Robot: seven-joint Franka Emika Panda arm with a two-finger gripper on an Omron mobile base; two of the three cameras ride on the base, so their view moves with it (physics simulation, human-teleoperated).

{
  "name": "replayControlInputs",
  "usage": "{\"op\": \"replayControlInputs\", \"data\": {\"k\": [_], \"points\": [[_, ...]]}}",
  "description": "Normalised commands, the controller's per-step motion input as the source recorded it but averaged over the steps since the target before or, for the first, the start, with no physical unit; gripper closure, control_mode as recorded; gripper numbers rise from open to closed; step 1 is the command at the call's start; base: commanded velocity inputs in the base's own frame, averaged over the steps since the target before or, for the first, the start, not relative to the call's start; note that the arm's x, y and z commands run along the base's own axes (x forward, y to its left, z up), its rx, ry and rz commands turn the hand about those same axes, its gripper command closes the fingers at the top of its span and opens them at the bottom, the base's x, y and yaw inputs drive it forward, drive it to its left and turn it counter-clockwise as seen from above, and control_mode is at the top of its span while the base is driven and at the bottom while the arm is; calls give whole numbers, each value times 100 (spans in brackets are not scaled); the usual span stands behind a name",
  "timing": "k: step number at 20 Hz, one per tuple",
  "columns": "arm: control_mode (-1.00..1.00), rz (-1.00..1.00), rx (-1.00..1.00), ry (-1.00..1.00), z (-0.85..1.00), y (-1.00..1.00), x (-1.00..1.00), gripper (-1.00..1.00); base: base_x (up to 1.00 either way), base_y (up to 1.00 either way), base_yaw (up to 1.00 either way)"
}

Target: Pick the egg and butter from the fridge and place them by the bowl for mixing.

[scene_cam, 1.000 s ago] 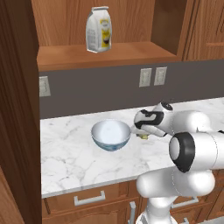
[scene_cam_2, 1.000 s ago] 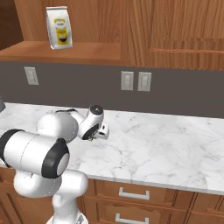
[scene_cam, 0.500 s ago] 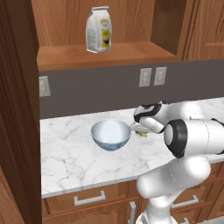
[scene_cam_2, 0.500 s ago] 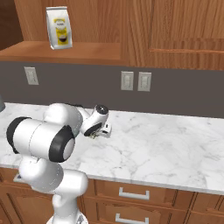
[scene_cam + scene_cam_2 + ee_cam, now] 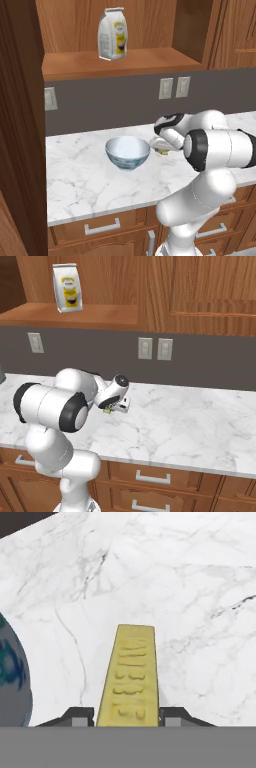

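Here the claw [image 5: 127, 714] is clamped on the butter [image 5: 129, 677]: in the hand view the pale-yellow stick sits betw. the two dark fingertips [image 5: 77, 716] and runs straight out from them, embossed face toward the camera, over the white marble surface [image 5: 200, 587]. Can't tell if the stick's far end touches the surface or hangs just above it. The bowl [image 5: 127, 152] stands on the surface, upright, blue-grey outside w/ white inside; in the left base view it's just left of the claw [image 5: 161, 146], and a bit of yellow butter [image 5: 162, 150] shows at the claw tip, close to the bowl rim but apart from it. In the hand view the bowl's patterned wall [image 5: 12, 682] curves in at the left edge, near the butter, not touching. In the right base view the claw [image 5: 111, 408] is low over the surface [image 5: 190, 421], w/ a small yellowish bit of butter [image 5: 106, 410] under it; the arm's big white joints hide the bowl there. Above, on a wooden shelf [image 5: 120, 62], a white-and-yellow bag [image 5: 112, 34] stands upright toward the left. Two pale outlets [image 5: 173, 87] sit side by side on the dark backsplash behind the claw, another [image 5: 49, 98] far left. Drawers w/ grey handles [image 5: 152, 477] run along the near side under the surface.
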Motion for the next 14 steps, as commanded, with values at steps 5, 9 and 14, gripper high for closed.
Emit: {"op": "replayControlInputs", "data": {"k": [5, 9, 14], "points": [[-100, 0, 1, 0, -23, 19, -5, -100, 0, 0, 0], [-100, -1, 0, 1, -12, 9, -17, -100, 0, 0, 0], [-100, 0, 0, 0, -2, 6, -15, -100, 0, 0, 0]]}}
